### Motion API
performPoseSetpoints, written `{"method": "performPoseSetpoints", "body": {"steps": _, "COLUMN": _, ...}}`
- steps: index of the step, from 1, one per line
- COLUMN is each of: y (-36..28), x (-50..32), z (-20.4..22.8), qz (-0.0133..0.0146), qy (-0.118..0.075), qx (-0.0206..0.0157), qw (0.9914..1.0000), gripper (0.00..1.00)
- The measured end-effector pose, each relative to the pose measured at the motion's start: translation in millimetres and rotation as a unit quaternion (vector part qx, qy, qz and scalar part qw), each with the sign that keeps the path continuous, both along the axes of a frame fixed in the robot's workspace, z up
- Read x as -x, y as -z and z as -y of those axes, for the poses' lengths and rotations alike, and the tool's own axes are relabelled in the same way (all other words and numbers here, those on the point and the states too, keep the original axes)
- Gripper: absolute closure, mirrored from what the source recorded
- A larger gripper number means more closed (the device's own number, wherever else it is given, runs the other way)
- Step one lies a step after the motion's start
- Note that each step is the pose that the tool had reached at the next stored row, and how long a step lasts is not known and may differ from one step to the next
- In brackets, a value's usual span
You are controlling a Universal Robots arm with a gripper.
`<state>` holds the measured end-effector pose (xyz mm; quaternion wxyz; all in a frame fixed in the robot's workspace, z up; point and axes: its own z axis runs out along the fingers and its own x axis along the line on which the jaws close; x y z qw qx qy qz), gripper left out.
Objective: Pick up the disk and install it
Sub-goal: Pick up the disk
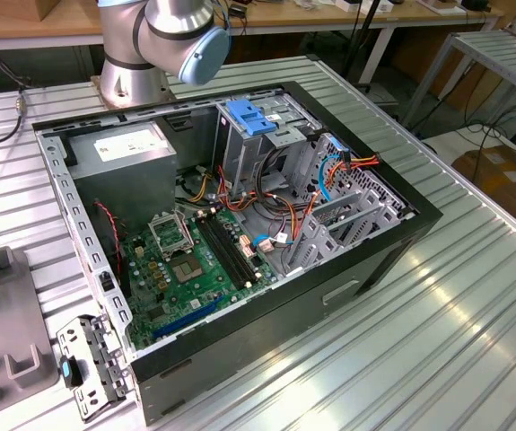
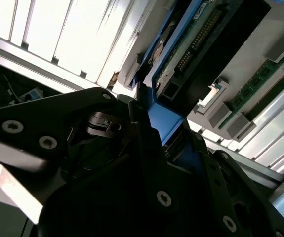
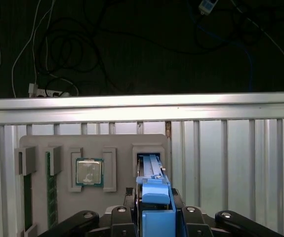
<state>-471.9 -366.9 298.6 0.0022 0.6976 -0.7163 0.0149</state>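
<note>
- You are looking along the dark gripper [image 2: 162, 132], with its screw-studded body in the foreground.
- Its jaws are clamped on the disk's blue side rail, and you can see blue plastic squeezed between them.
- The disk [image 2: 181, 52] runs away from the gripper, with its green circuit-board face and pin connector turned towards you.
- Beyond it lies the ribbed, brightly lit table [image 2: 58, 34].
- Beside the disk, green memory sticks [image 2: 260, 91] sit in a grey holder [image 2: 230, 121].

The disk [image 3: 156, 210] I clamp runs off the first wrist view's edge, its label hidden. In the second wrist view my gripper [image 2: 149, 121] covers much of its blue rail [image 2: 157, 134]. The green board [image 3: 51, 183] near the disk is a memory stick in a grey holder.
</note>
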Motion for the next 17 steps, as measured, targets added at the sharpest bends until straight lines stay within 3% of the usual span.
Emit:
{"method": "performPoseSetpoints", "body": {"steps": 6, "y": -5.9, "x": 0.0, "z": 0.0, "qz": 0.0006, "qy": 0.000, "qx": 0.0000, "qw": 1.00000, "gripper": 0.63}}
{"method": "performPoseSetpoints", "body": {"steps": 12, "y": -6.1, "x": 0.0, "z": 0.0, "qz": 0.0018, "qy": 0.000, "qx": 0.0001, "qw": 1.00000, "gripper": 0.63}}
{"method": "performPoseSetpoints", "body": {"steps": 17, "y": -1.8, "x": 0.0, "z": 0.0, "qz": 0.0018, "qy": 0.000, "qx": 0.0001, "qw": 1.00000, "gripper": 0.63}}
